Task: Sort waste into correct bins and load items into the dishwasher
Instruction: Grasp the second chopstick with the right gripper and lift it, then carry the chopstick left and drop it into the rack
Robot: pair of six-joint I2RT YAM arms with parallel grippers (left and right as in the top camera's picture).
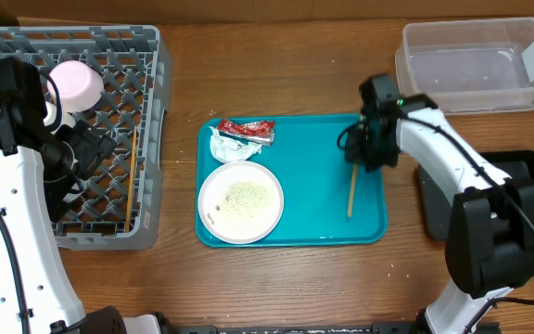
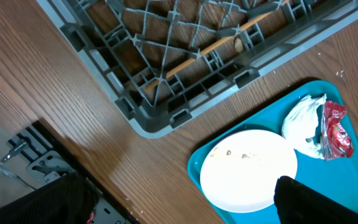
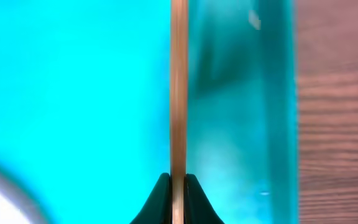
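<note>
Chopstick, one: pinched by your right gripper, fingertips pressed onto it, running straight ahead over teal tray; likely gripped for lifting to dish rack.

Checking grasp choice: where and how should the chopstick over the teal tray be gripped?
Near its middle, from above, pinching across its thin width. The chopstick is a long, slim stick held over the teal tray. The right tool is shut on it that way.
</note>
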